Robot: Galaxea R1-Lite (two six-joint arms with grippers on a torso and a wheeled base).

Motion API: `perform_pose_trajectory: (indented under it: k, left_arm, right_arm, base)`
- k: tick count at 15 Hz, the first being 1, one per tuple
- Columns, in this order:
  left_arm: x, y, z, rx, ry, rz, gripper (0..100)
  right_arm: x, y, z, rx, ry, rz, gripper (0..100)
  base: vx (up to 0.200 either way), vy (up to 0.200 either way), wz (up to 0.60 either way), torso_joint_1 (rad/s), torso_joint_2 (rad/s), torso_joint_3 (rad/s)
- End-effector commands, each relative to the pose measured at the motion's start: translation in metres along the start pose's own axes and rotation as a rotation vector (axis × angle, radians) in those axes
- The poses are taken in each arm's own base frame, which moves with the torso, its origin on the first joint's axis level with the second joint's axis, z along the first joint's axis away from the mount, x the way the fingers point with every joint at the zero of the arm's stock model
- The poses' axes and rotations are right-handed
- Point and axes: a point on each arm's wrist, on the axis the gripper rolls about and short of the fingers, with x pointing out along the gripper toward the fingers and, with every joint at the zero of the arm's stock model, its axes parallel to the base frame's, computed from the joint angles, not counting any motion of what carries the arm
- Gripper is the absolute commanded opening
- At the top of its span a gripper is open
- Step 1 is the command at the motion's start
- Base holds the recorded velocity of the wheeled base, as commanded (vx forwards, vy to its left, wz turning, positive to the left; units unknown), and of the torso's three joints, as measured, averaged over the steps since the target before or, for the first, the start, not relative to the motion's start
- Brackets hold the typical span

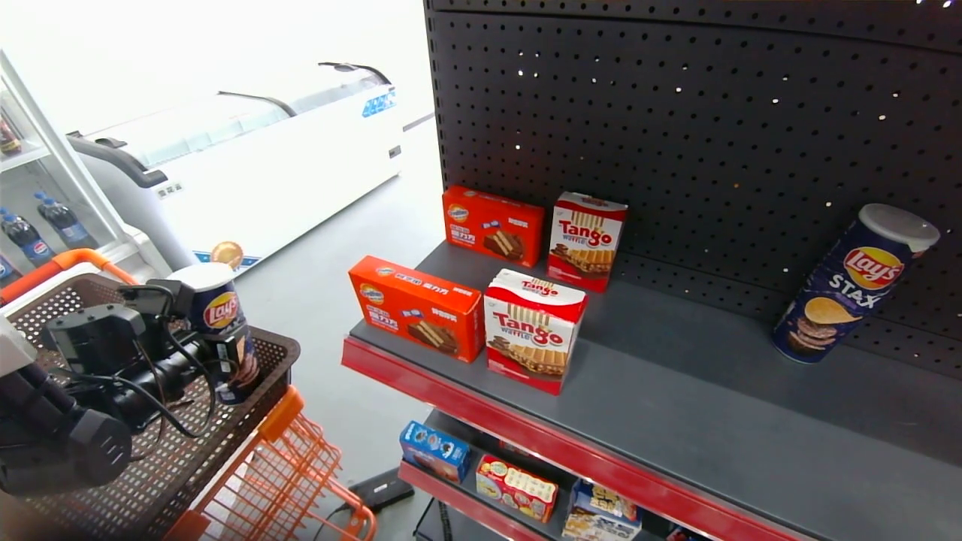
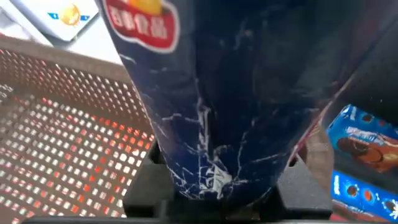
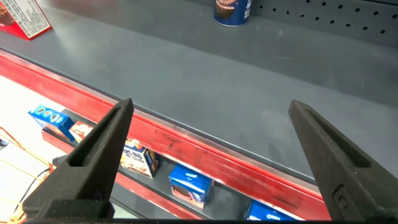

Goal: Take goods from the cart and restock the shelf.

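At the far left, a glass-door cooler holds dark drink bottles [image 1: 22,234], and in front of it stands the orange cart [image 1: 293,466] with a brown perforated basket [image 1: 173,466] on top. Over this basket the left gripper [image 1: 214,357] is clamped on a dark blue chips can [image 1: 223,323] with a white lid. The can stands nearly upright near the basket's far rim, but I cannot tell if its bottom touches the basket. In the left wrist view the same chips can [image 2: 230,112] sits tight between the two black fingers [image 2: 146,186]. Behind the cart a white chest freezer [image 1: 248,158] stands on the grey floor. Further right is the shelf [image 1: 714,406], a grey board with a red front edge and a black pegboard [image 1: 676,113] behind it. On its left part stand two orange biscuit boxes, one at the front [image 1: 415,306] and one at the back [image 1: 492,225]. Just beside each one stands a red and white wafer box, front [image 1: 535,329] and back [image 1: 586,240]. On the lower shelf some small snack boxes [image 1: 436,449] stand in a row. Well apart to the right, a second chips can [image 1: 853,285] stands upright in front of the pegboard. In the right wrist view the right gripper [image 3: 210,106] hangs above the red front edge of the shelf, its fingers [image 3: 99,149] wide apart and holding nothing.
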Motion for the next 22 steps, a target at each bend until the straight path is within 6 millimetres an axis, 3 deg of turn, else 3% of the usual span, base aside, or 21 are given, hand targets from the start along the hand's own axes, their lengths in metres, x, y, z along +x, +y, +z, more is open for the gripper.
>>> perform_pose_trajectory:
  k: [1,4,7,8,10,14,22]
  left_arm:
    - [-0.015,0.000,0.054,0.026,-0.119,0.006,0]
    - [-0.052,-0.014,0.105,0.041,-0.183,-0.076,0]
    - [-0.070,-0.041,0.156,0.001,-0.321,-0.194,0]
    - [-0.072,-0.044,0.159,-0.004,-0.326,-0.201,0]
    - [-0.123,-0.075,0.200,-0.051,-0.295,-0.336,0]
    - [-0.159,-0.093,0.189,-0.045,-0.259,-0.449,0]
    - [-0.171,-0.116,0.183,-0.039,-0.252,-0.581,0]
  right_arm:
    - [0.000,0.000,0.000,0.000,0.000,0.000,100]
    - [0.000,0.000,0.000,0.000,0.000,0.000,100]
    - [0.000,0.000,0.000,0.000,0.000,0.000,100]
    - [0.000,0.000,0.000,0.000,0.000,0.000,100]
    - [0.000,0.000,0.000,0.000,0.000,0.000,100]
    - [0.000,0.000,0.000,0.000,0.000,0.000,100]
    - [0.000,0.000,0.000,0.000,0.000,0.000,100]
  base:
    - [0.000,0.000,0.00,0.000,0.00,0.000]
    - [0.000,0.000,0.00,0.000,0.00,0.000]
    - [0.000,0.000,0.00,0.000,0.00,0.000]
    - [0.000,0.000,0.00,0.000,0.00,0.000]
    - [0.000,0.000,0.00,0.000,0.00,0.000]
    - [0.000,0.000,0.00,0.000,0.00,0.000]
    - [0.000,0.000,0.00,0.000,0.00,0.000]
